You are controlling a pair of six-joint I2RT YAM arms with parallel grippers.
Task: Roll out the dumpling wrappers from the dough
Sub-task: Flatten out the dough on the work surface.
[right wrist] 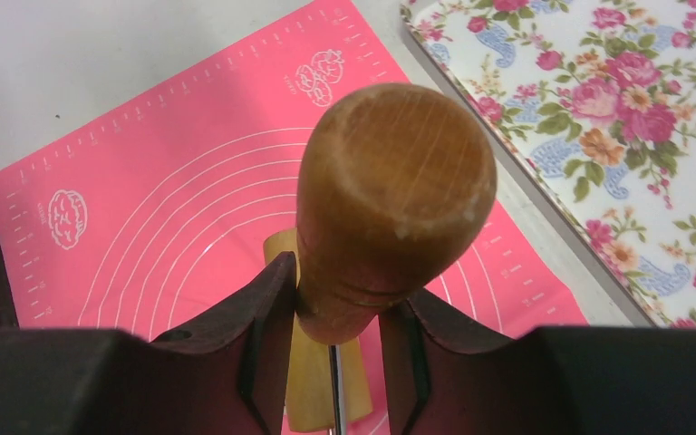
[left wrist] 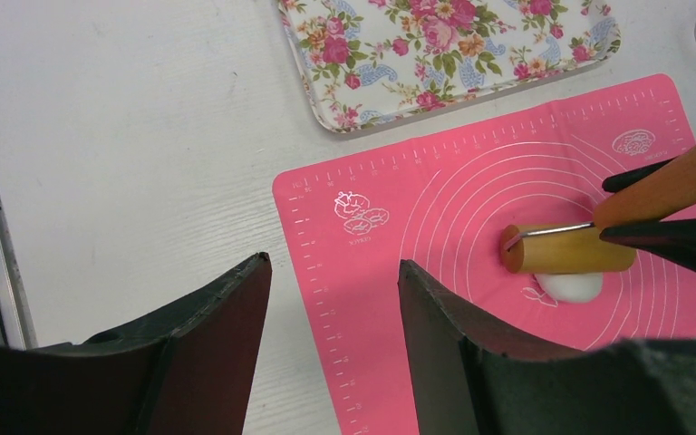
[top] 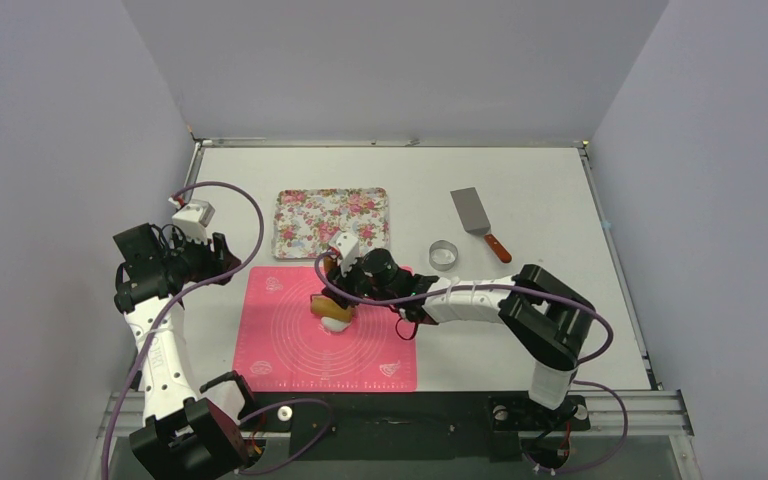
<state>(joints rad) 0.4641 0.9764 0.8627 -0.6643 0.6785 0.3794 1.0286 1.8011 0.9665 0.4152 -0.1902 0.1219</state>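
The right gripper (right wrist: 335, 313) is clamped on the brown wooden handle (right wrist: 394, 190) of a small rolling pin (left wrist: 566, 249), one dark finger pressed to each side of the handle's neck. A thin metal wire runs from the handle to the pale wooden barrel, which lies across the dumpling wrapper (left wrist: 573, 286).

The wrapper is a small piece of smooth white dough with a rounded edge. Only the part bulging out from under the barrel's near side shows, so I cannot tell its full outline. It sits around the middle of the pink silicone mat (top: 290, 345), inside the printed white circles.

The right arm reaches in from the right, its forearm stretched low and nearly level over the mat's right edge, with the wrist above the dough.

The left gripper (left wrist: 331, 272) hangs above bare table just left of the mat, its fingers spread apart and holding nothing, and that arm is folded back at the elbow.

Beyond the mat lies a floral tray (top: 332, 222). Further right are a metal ring cutter (top: 443, 254) and a spatula (top: 475, 215).
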